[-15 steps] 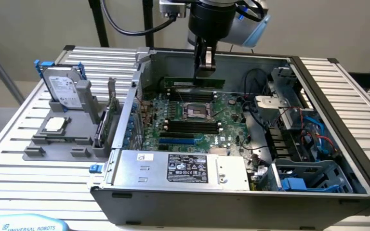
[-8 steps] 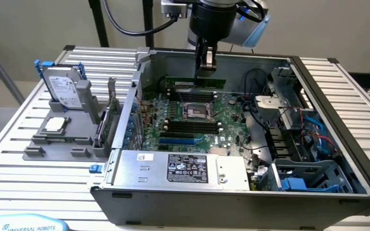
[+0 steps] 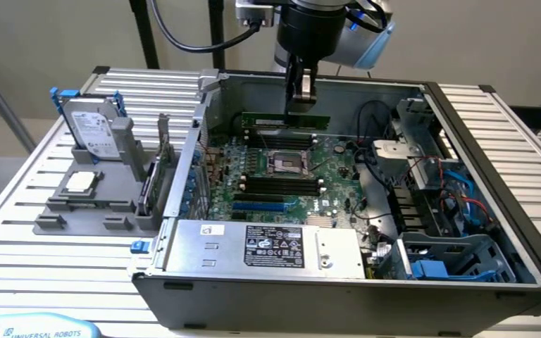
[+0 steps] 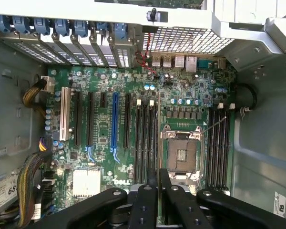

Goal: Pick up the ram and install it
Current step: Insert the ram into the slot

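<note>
My gripper (image 3: 299, 104) hangs over the far side of the open computer case (image 3: 496, 183), shut on the ram (image 3: 268, 120), a long narrow green stick held level above the motherboard (image 3: 280, 176). In the wrist view the black fingers (image 4: 145, 200) are pressed together on a thin dark edge, with the motherboard (image 4: 105, 133) below. Black memory slots (image 4: 145, 138) lie beside the CPU socket (image 4: 182, 152), and more slots (image 4: 219, 143) lie on its other side. The ram is clear of the board and touches no slot.
At the exterior view's left a grey fixture (image 3: 54, 222) holds a silver hard drive (image 3: 96, 130), a processor chip (image 3: 81, 182) and an upright expansion card (image 3: 163, 169). The power supply (image 3: 265, 246) sits at the case front; cables and a blue drive cage (image 3: 449, 260) fill its right side.
</note>
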